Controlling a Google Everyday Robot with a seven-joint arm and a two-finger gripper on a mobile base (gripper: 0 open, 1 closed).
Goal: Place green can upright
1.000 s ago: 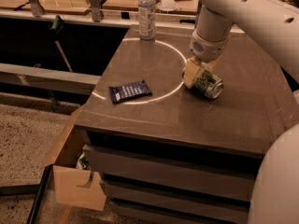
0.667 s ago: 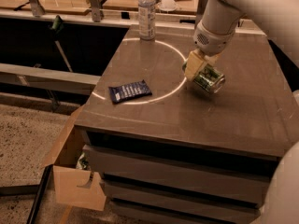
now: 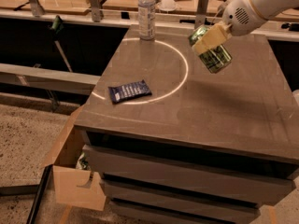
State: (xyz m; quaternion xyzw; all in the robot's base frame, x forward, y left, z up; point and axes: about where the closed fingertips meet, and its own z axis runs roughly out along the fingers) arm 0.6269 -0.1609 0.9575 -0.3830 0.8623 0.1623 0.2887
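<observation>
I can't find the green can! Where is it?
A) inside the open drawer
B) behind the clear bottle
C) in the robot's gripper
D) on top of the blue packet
C: the gripper is closed on the green can, holding it tilted above the table.

One green can (image 3: 217,59). One clear bottle (image 3: 146,13). One dark blue packet (image 3: 130,91). One gripper (image 3: 210,39), in air over table (image 3: 224,111) far side, clasping green can.
</observation>
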